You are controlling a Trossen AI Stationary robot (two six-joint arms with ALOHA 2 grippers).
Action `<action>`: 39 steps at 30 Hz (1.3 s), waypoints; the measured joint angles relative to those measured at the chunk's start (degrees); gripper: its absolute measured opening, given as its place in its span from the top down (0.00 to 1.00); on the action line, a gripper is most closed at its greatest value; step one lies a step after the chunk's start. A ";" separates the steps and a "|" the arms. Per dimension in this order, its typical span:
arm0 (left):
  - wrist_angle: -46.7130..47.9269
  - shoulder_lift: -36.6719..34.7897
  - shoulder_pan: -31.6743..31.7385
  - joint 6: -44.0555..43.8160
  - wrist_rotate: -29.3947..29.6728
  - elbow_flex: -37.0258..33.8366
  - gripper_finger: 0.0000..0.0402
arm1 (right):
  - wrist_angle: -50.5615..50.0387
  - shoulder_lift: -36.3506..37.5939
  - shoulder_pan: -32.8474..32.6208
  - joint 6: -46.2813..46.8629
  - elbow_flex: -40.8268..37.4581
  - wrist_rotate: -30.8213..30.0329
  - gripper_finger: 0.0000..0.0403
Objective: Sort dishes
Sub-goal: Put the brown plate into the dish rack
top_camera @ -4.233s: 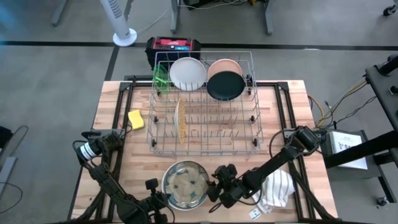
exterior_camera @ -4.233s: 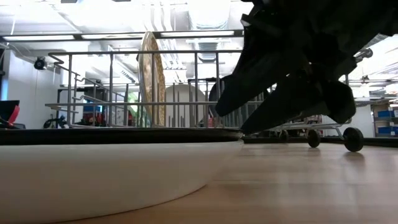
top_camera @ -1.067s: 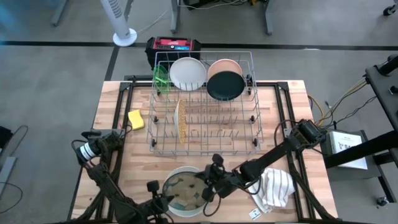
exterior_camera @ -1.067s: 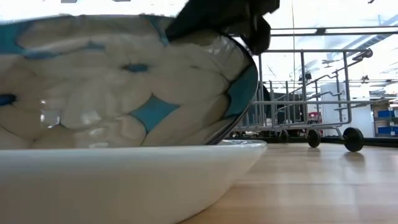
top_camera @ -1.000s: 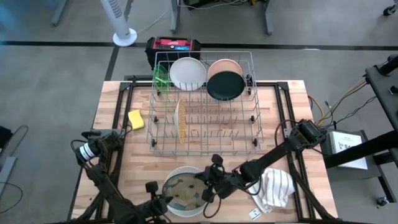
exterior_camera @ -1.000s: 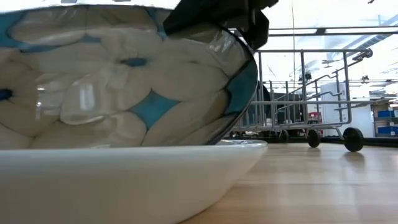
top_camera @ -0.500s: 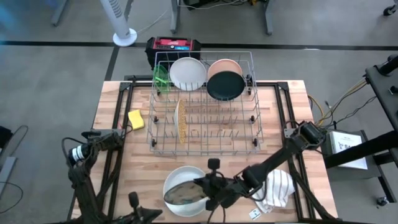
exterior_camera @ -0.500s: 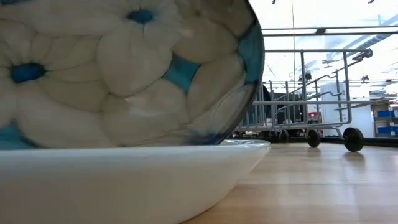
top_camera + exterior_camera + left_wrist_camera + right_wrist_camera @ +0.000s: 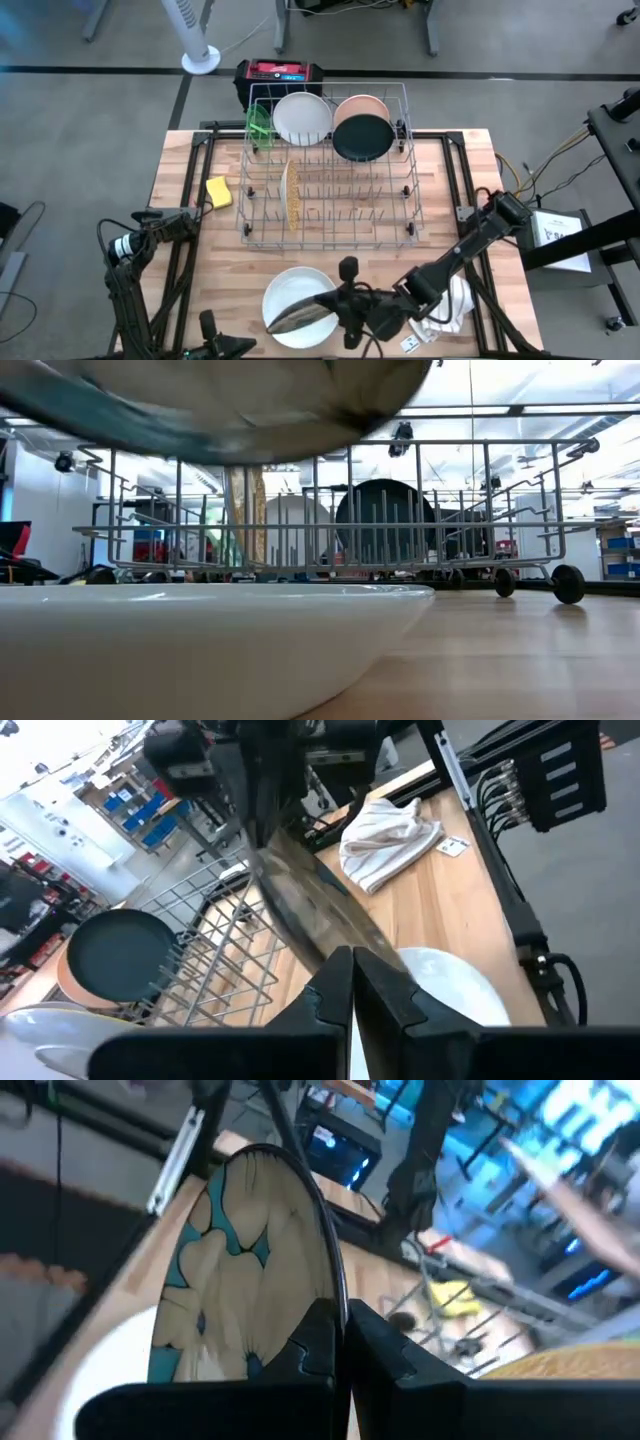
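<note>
Flower-patterned bowl (image 9: pixel 302 316): I see it tilted on edge above the large white plate (image 9: pixel 290 290) at the table's near edge, rim pinched in the right gripper (image 9: pixel 340 318). Behind it, the wire rack (image 9: pixel 330 215) holds the other dishes upright. Left gripper (image 9: pixel 350 990): fingers closed together, holding nothing

Floral plate (image 9: pixel 230 405) cut off above

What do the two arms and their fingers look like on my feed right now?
Both arms are dark, jointed links. The right arm carries black cabling along its length and ends in a bulky black wrist. The left arm is thinner, with a pale cylindrical part near its joint and looping black cables. Each gripper's fingers are matte black, flat and tapered.
</note>
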State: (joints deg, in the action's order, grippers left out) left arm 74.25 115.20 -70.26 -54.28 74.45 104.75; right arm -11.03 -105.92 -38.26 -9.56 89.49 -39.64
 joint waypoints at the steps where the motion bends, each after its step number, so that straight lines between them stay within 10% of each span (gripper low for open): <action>1: 0.10 0.00 -0.09 -0.08 0.01 -0.18 1.00 | -0.27 0.05 -0.26 -3.03 0.33 -0.36 1.00; 17: 0.40 0.00 -6.06 3.81 14.25 -0.42 1.00 | -6.53 11.89 -2.24 -33.55 5.48 1.68 1.00; 39: 8.04 -2.43 -6.36 5.80 15.59 -0.52 1.00 | -22.10 25.24 34.19 -61.81 5.01 57.05 1.00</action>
State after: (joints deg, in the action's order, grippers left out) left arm 82.29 112.77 -76.62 -48.48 90.04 104.22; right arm -33.13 -80.69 -4.07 -71.37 94.50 17.40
